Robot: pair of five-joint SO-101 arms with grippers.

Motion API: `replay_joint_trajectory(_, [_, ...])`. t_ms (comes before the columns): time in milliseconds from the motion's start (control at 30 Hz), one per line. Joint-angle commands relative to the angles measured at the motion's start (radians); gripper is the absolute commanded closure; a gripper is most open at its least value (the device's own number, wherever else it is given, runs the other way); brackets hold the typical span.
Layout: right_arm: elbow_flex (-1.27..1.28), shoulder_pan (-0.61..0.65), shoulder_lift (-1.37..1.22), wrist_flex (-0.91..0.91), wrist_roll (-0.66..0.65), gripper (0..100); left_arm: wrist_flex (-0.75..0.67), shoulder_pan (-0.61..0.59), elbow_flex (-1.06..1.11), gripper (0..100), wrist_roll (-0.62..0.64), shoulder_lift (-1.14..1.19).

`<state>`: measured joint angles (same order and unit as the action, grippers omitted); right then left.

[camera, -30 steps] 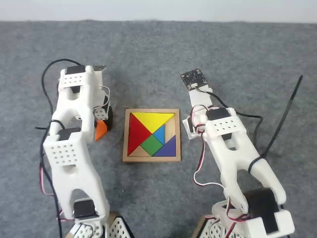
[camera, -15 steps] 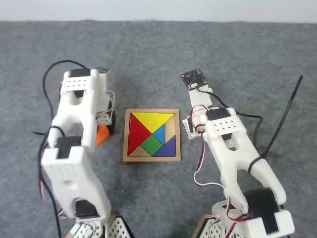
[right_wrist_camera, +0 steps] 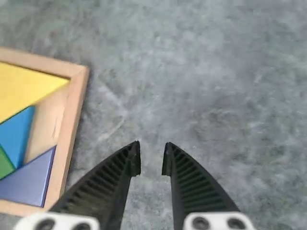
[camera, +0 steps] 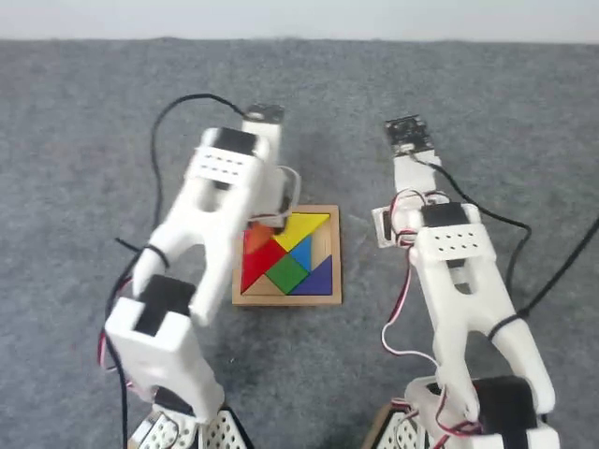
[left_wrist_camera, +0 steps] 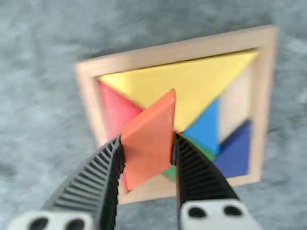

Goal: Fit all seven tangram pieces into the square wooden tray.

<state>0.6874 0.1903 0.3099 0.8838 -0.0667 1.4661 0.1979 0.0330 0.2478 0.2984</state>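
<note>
Left gripper [left_wrist_camera: 146, 140] of mine is clamped on the orange piece [left_wrist_camera: 149, 127], holding it tilted above the square wooden tray [left_wrist_camera: 86, 103], over its red triangle [left_wrist_camera: 111, 111]. My right gripper [right_wrist_camera: 151, 146] hangs barely parted and empty, beside the tray.

Far left corner of tray [camera: 285, 299] hidden under left arm [camera: 220, 201], orange piece [left_wrist_camera: 146, 139] blurred, maybe a parallelogram, covering part of red piece [left_wrist_camera: 111, 110], tray cut by right wrist view's edge
</note>
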Motion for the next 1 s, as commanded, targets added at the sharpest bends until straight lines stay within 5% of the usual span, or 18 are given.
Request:
replay_joint_trajectory(0, [-0.023, -0.042, 0.064, 0.013, 0.038, 90.9, -0.043, 0.087, -0.013, 97, 0.041, 0.006])
replay_joint_trajectory(967, [-0.005, -0.079, 0.125, 0.005, 0.074, 90.8, -0.155, 0.235, -0.085, 96, 0.334, 0.123])
